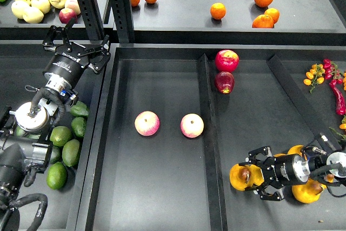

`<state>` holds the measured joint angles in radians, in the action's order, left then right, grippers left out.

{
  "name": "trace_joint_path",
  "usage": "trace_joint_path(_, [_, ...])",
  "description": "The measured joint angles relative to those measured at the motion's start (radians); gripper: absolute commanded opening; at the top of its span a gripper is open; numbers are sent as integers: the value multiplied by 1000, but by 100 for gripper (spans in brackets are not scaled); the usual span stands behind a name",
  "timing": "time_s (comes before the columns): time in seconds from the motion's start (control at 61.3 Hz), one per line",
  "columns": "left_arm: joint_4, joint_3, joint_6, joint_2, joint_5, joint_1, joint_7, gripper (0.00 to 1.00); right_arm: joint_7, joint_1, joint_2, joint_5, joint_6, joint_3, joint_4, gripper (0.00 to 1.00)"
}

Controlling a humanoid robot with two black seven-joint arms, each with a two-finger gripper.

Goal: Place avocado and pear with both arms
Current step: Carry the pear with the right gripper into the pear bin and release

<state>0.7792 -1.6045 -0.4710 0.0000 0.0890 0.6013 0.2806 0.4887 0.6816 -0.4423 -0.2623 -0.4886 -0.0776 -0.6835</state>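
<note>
My right gripper (250, 178) comes in from the right, low over the right compartment of the tray, and is shut on a yellow-orange pear (238, 177) with a dark stem end. Several more pears (308, 191) lie around and behind the wrist. My left gripper (77, 40) is open and empty, raised at the upper left, above the left bin. Several dark-green avocados (71, 152) lie in that bin below the left arm, partly hidden by it.
Two pink-yellow apples (147, 123) (192, 125) lie in the middle compartment, left of the raised divider (208, 133). Two red apples (227, 60) sit at the tray's back. Oranges (218, 10) and yellow apples (32, 7) are on the rear shelf. Red chillies (338, 93) lie at the far right.
</note>
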Motion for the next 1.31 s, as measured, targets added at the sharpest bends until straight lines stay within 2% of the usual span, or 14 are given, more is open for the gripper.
trace_joint_path(0.457, [0,0,0,0,0,0,0,100,0,-71,34,5,0,10,42,35])
trace_joint_path(0.522, [0,0,0,0,0,0,0,100,0,-73,36,7,0,9,45,42])
trace_joint_path(0.637, [3,0,0,0,0,0,0,100,0,-74,37,12,0,6,47,59])
trace_joint_path(0.735, [3,0,0,0,0,0,0,100,0,-69,37,16,0,4,44,76])
trace_joint_path(0.979, [2,0,0,0,0,0,0,100,0,-48,24,33,0,2,30,79])
trace_joint_path(1.143, [2,0,0,0,0,0,0,100,0,-44,20,33,0,2,18,97])
trace_joint_path(1.306, [2,0,0,0,-1,0,0,100,0,-39,12,28,0,-71,7,98])
